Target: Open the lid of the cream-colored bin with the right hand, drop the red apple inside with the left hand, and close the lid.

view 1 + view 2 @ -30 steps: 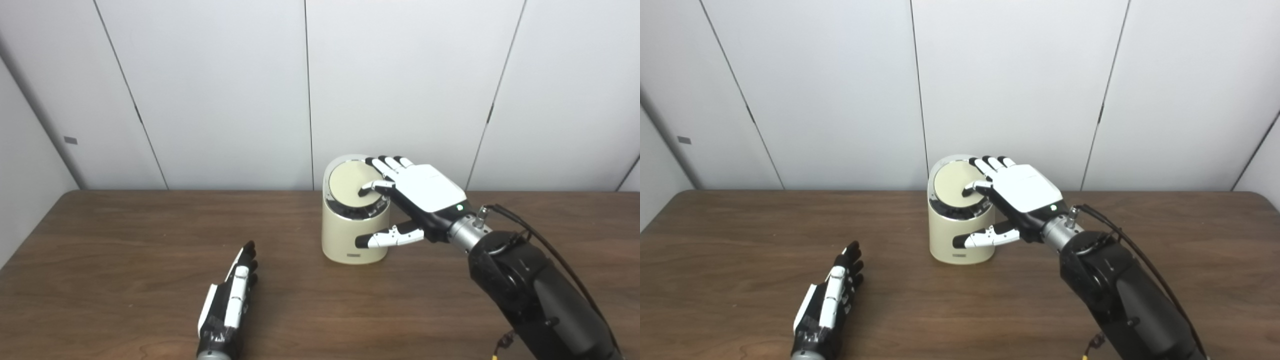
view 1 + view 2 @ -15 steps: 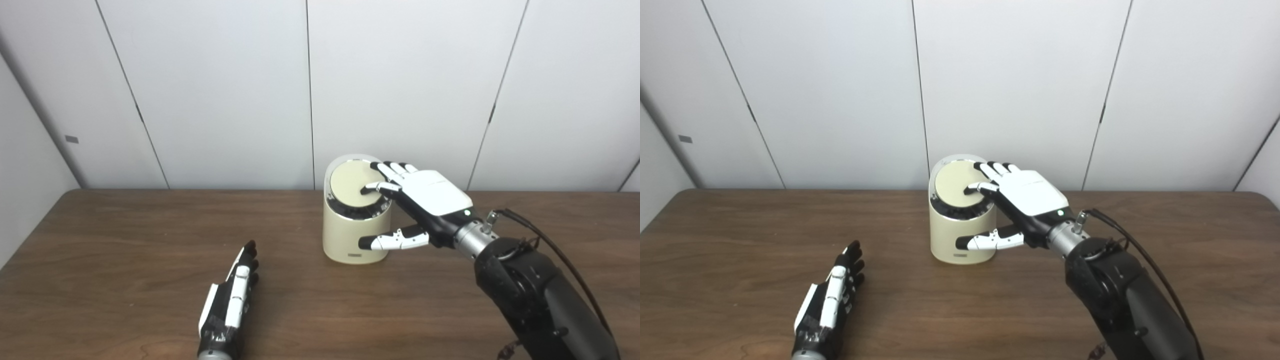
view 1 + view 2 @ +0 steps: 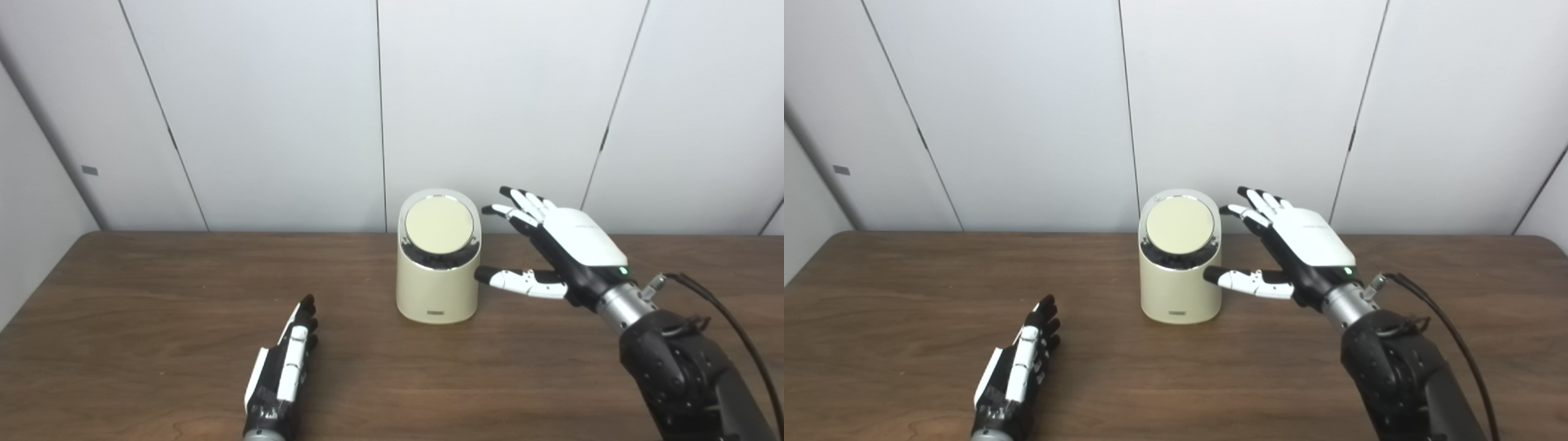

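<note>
Our right hand [image 3: 566, 245] hangs just right of the cream-colored bin [image 3: 437, 288], fingers spread, grasping nothing, thumb tip close to the wall. Our left hand [image 3: 283, 373] hovers above the table [image 3: 153, 306], fingers straight, empty. The lid [image 3: 440, 225] sits closed and we see no red apple anywhere (likely inside, we judge). So we judge the closing step done; the next move calls for drawing the right hand clear to rest.
</note>
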Robot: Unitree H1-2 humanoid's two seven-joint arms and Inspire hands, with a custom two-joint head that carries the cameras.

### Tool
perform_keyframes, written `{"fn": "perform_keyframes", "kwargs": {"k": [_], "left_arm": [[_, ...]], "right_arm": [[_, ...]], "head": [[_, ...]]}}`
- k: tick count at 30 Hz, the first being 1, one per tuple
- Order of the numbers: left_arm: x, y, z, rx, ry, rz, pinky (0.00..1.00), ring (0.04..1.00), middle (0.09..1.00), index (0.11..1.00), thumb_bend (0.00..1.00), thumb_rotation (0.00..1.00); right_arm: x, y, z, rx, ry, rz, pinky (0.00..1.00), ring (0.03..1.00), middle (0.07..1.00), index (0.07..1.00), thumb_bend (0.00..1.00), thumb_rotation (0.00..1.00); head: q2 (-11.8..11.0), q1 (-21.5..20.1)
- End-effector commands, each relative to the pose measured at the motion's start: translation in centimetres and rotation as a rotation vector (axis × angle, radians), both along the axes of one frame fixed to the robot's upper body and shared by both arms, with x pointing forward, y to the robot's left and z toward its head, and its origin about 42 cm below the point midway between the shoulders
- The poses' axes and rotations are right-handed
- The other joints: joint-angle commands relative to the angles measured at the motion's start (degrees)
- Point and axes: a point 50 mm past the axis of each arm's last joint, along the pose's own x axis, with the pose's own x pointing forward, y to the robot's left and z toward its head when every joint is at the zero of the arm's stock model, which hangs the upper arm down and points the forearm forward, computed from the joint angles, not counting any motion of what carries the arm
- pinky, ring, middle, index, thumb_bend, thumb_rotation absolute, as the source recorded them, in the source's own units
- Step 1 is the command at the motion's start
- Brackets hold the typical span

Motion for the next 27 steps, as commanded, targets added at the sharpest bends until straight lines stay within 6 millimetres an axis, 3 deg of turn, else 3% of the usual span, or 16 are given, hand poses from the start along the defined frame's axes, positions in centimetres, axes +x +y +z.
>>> {"fn": "perform_keyframes", "kwargs": {"k": [1, 6, 10, 17, 27], "left_arm": [[0.0, -0.3, 0.1, 0.02, -0.015, -0.003, 1.0, 1.0, 1.0, 1.0, 0.62, 0.94], [-0.1, 0.1, 0.2, 0.035, -0.055, 0.006, 1.0, 1.0, 1.0, 1.0, 0.61, 0.95], [-0.3, 0.3, 0.3, 0.035, -0.116, 0.001, 1.0, 1.0, 1.0, 1.0, 0.59, 0.96], [-0.6, 1.1, 0.1, 0.043, -0.167, 0.033, 1.0, 0.993, 0.993, 1.0, 0.58, 0.99], [-1.8, 2.7, -1.0, 0.042, -0.227, 0.06, 1.0, 0.988, 0.992, 1.0, 0.58, 0.99]], "right_arm": [[-0.5, -0.8, 1.7, 0.07, -0.072, 0.005, 1.0, 1.0, 1.0, 0.912, 0.51, 0.91], [-2.3, -3.3, -1.1, 0.285, 0.049, -0.031, 0.96, 1.0, 1.0, 0.952, 0.51, 0.96], [-3.2, -4.6, -4.8, 0.556, 0.156, -0.055, 0.97, 0.995, 1.0, 0.98, 0.55, 1.0], [-3.9, -4.4, -8.3, 0.878, 0.243, -0.046, 1.0, 1.0, 1.0, 0.998, 0.63, 1.0], [-5.8, -3.0, -10.8, 1.106, 0.256, -0.058, 1.0, 0.995, 0.985, 0.959, 0.57, 1.0]], "head": [[0.1, 0.1], [0.2, -0.2], [0.4, 0.0], [0.5, -0.2], [0.5, -0.7]]}}
